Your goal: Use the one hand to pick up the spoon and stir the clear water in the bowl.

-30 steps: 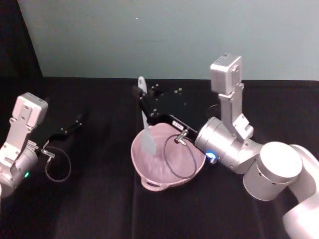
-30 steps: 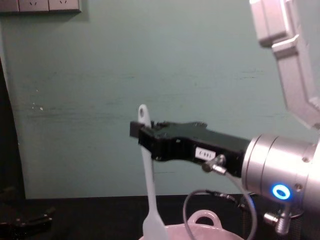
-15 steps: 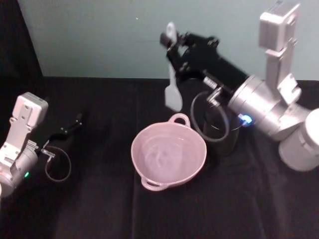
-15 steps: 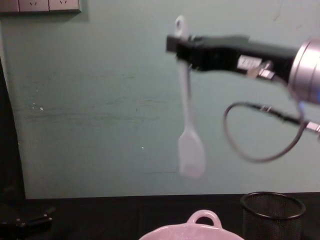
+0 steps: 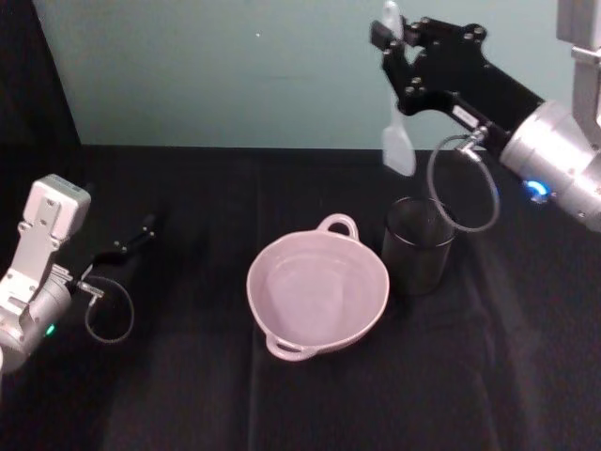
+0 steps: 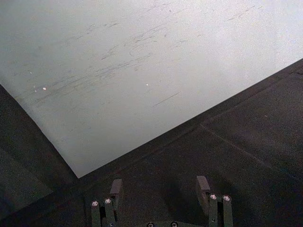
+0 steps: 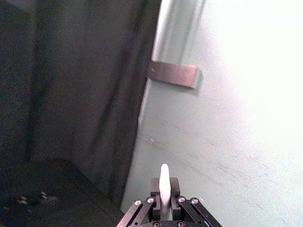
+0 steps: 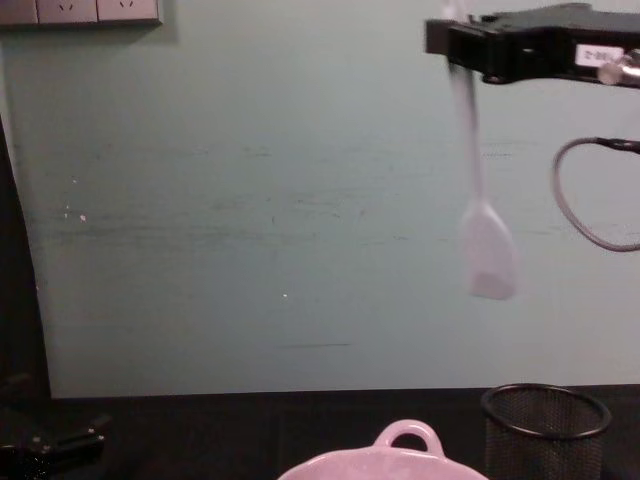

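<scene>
The pale pink bowl is seen on the black table with only clear water inside, just beside a black mesh cup. The right gripper is raised high above the cup, clamped on the spoon, whose handle is pinched between the jaws with the head hanging down. The left gripper is parked low at the table's left, jaws spread and holding nothing.

The room is dim; the black surface swallows light. The wall glares white, and the spoon looks blurred.
</scene>
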